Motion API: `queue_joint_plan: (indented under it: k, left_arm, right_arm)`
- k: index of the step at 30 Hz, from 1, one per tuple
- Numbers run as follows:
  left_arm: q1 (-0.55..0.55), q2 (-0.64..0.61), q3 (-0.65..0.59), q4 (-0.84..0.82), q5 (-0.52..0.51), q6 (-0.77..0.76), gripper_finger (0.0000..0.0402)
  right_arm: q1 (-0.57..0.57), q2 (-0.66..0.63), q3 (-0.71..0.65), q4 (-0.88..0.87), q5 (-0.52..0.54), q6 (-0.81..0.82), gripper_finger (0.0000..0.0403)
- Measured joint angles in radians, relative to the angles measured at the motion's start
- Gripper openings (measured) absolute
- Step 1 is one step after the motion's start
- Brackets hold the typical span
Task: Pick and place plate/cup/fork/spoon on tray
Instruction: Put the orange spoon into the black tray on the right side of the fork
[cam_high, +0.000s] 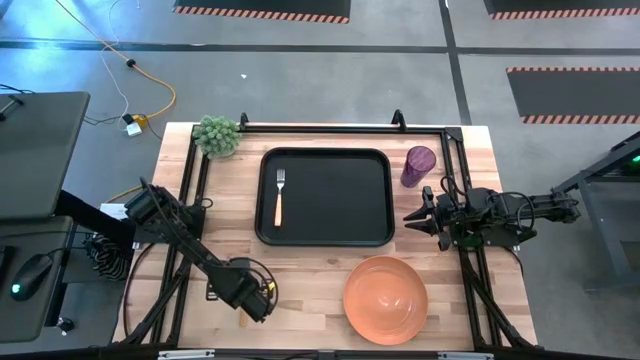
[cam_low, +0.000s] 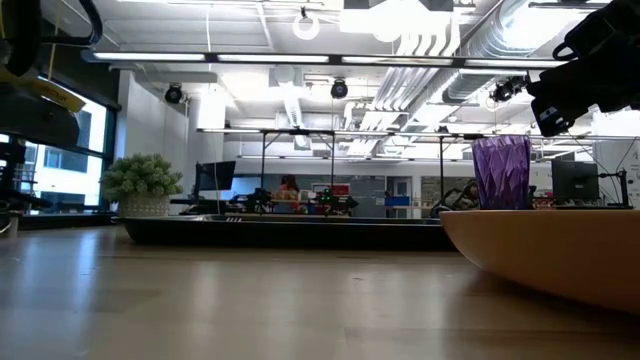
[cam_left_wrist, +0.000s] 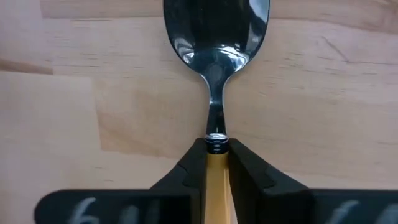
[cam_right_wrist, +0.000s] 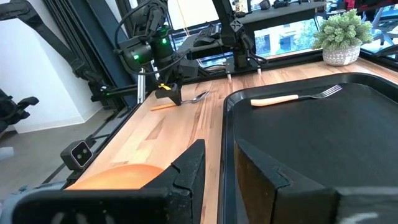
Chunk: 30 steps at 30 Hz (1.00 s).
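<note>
The black tray (cam_high: 325, 197) lies mid-table with the fork (cam_high: 279, 195) on its left part; the fork also shows in the right wrist view (cam_right_wrist: 292, 96). The purple cup (cam_high: 418, 166) stands right of the tray. The orange plate (cam_high: 386, 298) rests at the near edge, right of centre. My left gripper (cam_high: 262, 298) is low over the near left table, shut on the spoon (cam_left_wrist: 216, 37). My right gripper (cam_high: 412, 216) hangs open and empty by the tray's right rim, below the cup. My left gripper pinches the spoon's yellow handle (cam_left_wrist: 216, 177) between its two fingers, at the end next to the metal neck. The fingers come from above, and the bowl (cam_right_wrist: 200, 96) sticks out beyond them. The spoon lies level at or just above the table; I cannot tell which.
A small potted plant (cam_high: 217, 135) stands at the far left corner. A black frame rail (cam_high: 330, 128) runs along the far edge. Bare wood lies between the tray and the near edge, left of the plate.
</note>
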Motion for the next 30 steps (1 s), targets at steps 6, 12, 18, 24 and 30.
queue_joint_plan:
  k: [6, 12, 18, 24, 30]
  left_arm:
    - [0.002, 0.001, 0.011, -0.007, 0.000, 0.001, 0.0031]
    - [0.026, 0.010, 0.058, -0.064, -0.014, 0.030, 0.0035]
    - [0.079, -0.005, 0.079, -0.082, -0.072, 0.100, 0.0034]
    - [0.160, -0.042, 0.080, -0.106, -0.129, 0.186, 0.0035]
    - [0.257, -0.086, 0.080, -0.107, -0.196, 0.319, 0.0035]
  right_arm:
    - [0.000, 0.000, 0.000, 0.000, 0.000, 0.000, 0.0079]
    - [0.000, 0.000, 0.000, 0.000, 0.000, 0.000, 0.0079]
    - [0.000, 0.000, 0.000, 0.000, 0.000, 0.000, 0.0079]
    - [0.000, 0.000, 0.000, 0.000, 0.000, 0.000, 0.0079]
    - [0.000, 0.000, 0.000, 0.000, 0.000, 0.000, 0.0079]
